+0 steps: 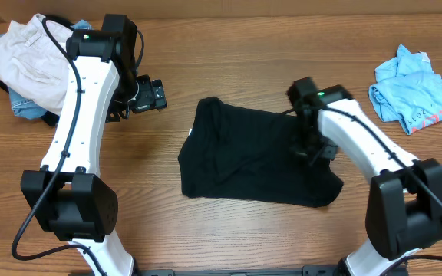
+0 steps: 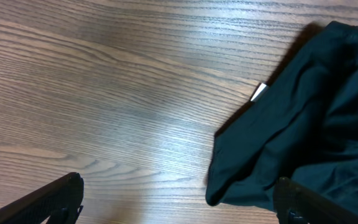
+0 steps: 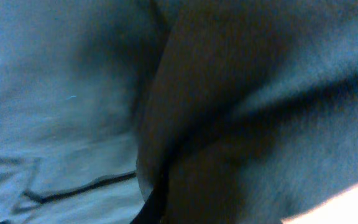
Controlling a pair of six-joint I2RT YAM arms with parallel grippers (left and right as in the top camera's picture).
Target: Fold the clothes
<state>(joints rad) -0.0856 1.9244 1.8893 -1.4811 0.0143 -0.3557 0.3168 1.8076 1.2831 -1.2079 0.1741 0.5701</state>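
Trousers [image 1: 25,54] of cream cloth lie heaped at ten o'clock of the table [image 1: 229,38], a soft crumpled mound well apart from the work and probably just parked out of the way. Next along, the left tool [image 1: 156,95] hangs at about ten o'clock of the black T-shirt [image 1: 236,161]. Its fingers [image 2: 48,199] are spread wide over bare wood grain and hold nothing. I judge it waits there to reach the nearby shirt edge, where the small white neck label [image 2: 260,91] peeps out from under a fold. The shirt itself lies at the table's centre as a rumpled, roughly four-sided patch of matt, limp knit with shallow creases and a curled corner. Its sleeves cannot be made out. At three o'clock of the shirt the right tool [image 1: 313,147] is down against the cloth. The right wrist view is filled with dark folds and one thin seam line, and this tool is nearly shut, pinching fabric. Its place suggests it has taken that side for a fold. At two o'clock of the table a light blue tee [image 1: 417,88] with red print sits bunched, well apart.
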